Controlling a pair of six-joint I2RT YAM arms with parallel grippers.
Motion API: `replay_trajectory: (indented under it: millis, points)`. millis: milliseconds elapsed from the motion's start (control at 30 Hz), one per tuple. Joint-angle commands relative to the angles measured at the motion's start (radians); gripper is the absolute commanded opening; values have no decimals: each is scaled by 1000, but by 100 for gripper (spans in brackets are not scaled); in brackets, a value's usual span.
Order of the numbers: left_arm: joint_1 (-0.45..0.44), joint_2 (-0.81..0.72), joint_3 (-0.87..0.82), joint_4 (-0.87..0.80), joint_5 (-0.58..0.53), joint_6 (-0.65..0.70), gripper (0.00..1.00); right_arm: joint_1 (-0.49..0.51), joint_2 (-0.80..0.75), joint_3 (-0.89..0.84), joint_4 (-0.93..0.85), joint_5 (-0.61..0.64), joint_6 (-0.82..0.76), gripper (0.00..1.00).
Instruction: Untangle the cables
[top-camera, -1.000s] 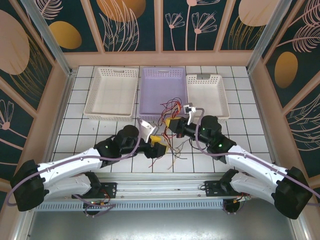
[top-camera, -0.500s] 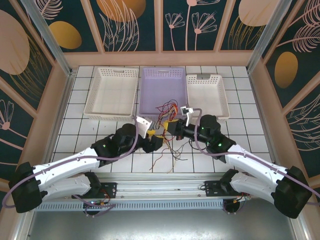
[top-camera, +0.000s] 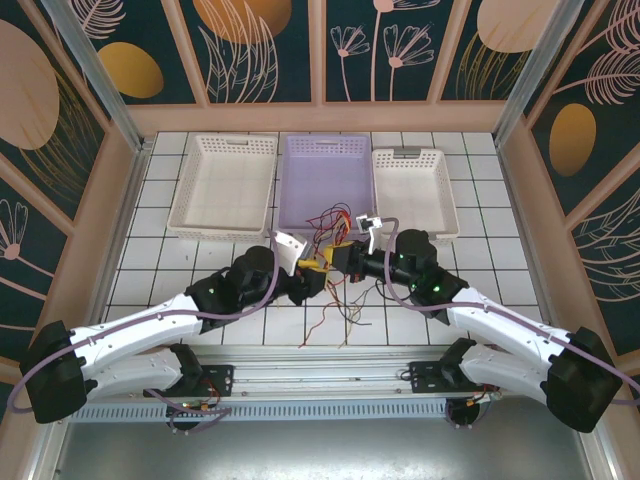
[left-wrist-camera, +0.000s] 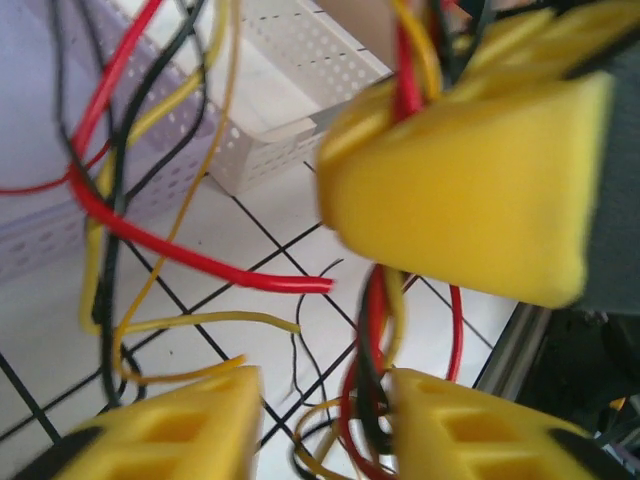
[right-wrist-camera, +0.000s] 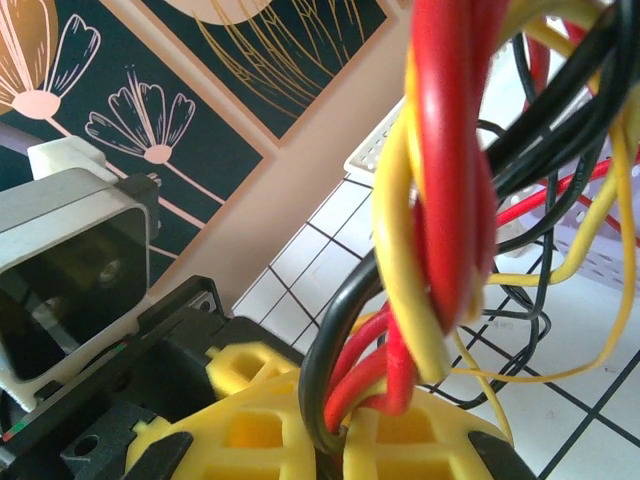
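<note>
- The right gripper (right-wrist-camera: 340, 428) is clamped on a twisted bundle of the cables (right-wrist-camera: 440, 200). Red, yellow and black strands rise straight out from between its pads.
- The left gripper (left-wrist-camera: 325, 395), just beside it, has its jaws apart, with several strands hanging in the gap.
- The strands look light, limp and springy. It is probably best to take one by its free end beyond the twist, not at the knot.
- No writing or label is readable.
</note>
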Motion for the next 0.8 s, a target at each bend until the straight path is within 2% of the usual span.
replay_trajectory:
  millis: [0, 100, 433, 633, 767]
  points:
    - [0, 8, -22, 60, 15, -4, 11, 6, 0, 37, 45, -35, 10, 0]
    - [0, 2, -42, 86, 24, -14, 0, 7, -1, 37, 43, -36, 11, 0]
    - [0, -62, -143, 196, -2, -68, 0, 1, -13, 34, 10, -13, 12, 0]
    - [0, -92, -193, 255, -61, -106, 0, -12, -28, 28, -19, -6, 20, 41]
    - [0, -88, -210, 282, -110, -126, 0, -19, -47, 12, -30, -4, 25, 57]
